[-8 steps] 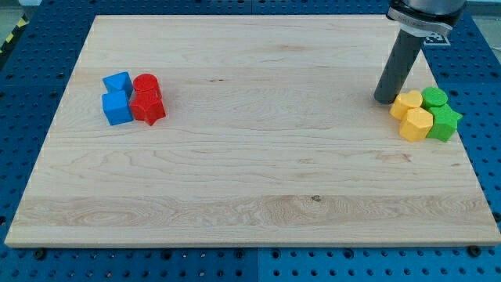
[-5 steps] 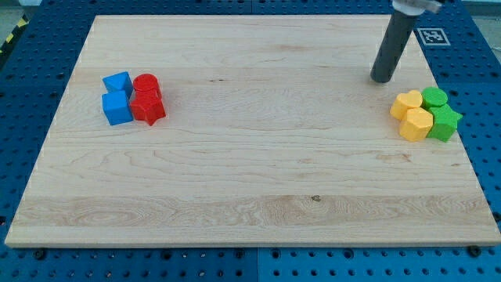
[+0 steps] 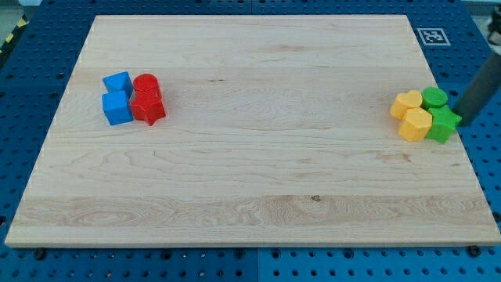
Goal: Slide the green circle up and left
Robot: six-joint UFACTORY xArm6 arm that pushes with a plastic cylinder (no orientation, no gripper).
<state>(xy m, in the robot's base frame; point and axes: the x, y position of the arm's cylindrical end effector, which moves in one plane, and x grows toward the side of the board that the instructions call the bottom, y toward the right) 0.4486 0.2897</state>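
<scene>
The green circle sits at the view's right edge of the wooden board, in a tight cluster. A green star lies just below it. A yellow heart and a yellow hexagon lie to its left. My rod comes in from the view's right edge, and my tip is just right of the green star and below right of the green circle, close to or touching the star.
A second cluster lies at the view's left: two blue blocks, a red cylinder and a red star. A marker tag sits off the board's top right corner.
My rod has moved from above left of the yellow and green cluster, round its top, to its right side. The blocks have not visibly moved.
</scene>
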